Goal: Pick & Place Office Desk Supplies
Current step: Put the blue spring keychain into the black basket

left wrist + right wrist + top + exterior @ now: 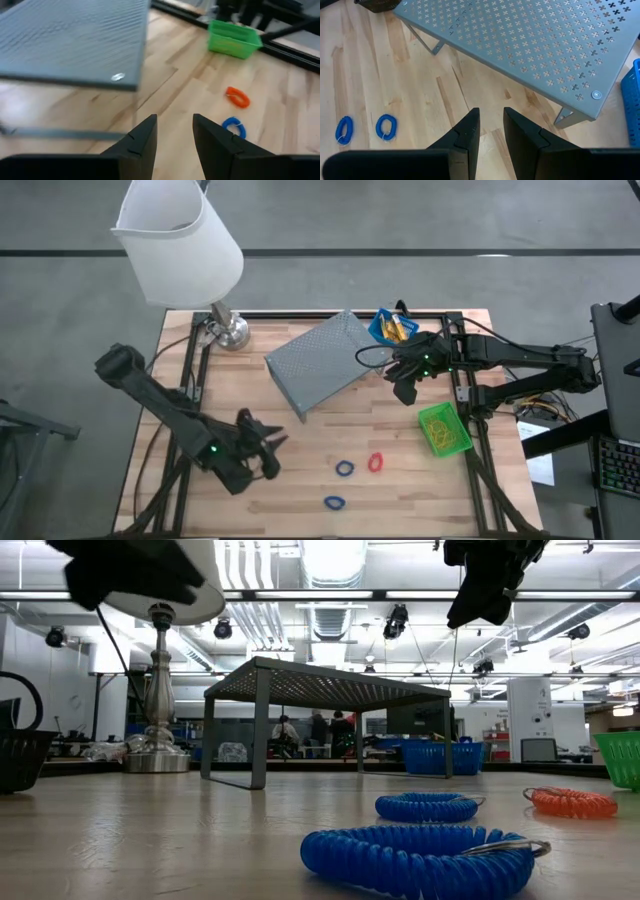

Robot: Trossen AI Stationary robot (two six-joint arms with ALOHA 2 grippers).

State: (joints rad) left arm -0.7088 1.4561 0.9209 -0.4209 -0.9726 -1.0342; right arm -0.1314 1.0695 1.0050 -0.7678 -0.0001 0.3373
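Right now both grippers are empty, fingers slightly parted. Left gripper (268, 448) high over front-left of table (400, 500); right gripper (404, 387) beside the grey metal shelf (322, 362). Two blue coils (344, 468) (334, 502) and red coil (375, 463) lie on wood. Blue bin (392, 326) back, green bin (443, 429) right edge. Lamp (185, 250) back left.

A black bin (20, 755) is cut off at the low view's edge, the lamp (158, 690) loses part of its shade there, small yellow pieces in the blue bin (392, 326) are too small to read, and the grey shelf (75, 42) blurs in the left wrist view.
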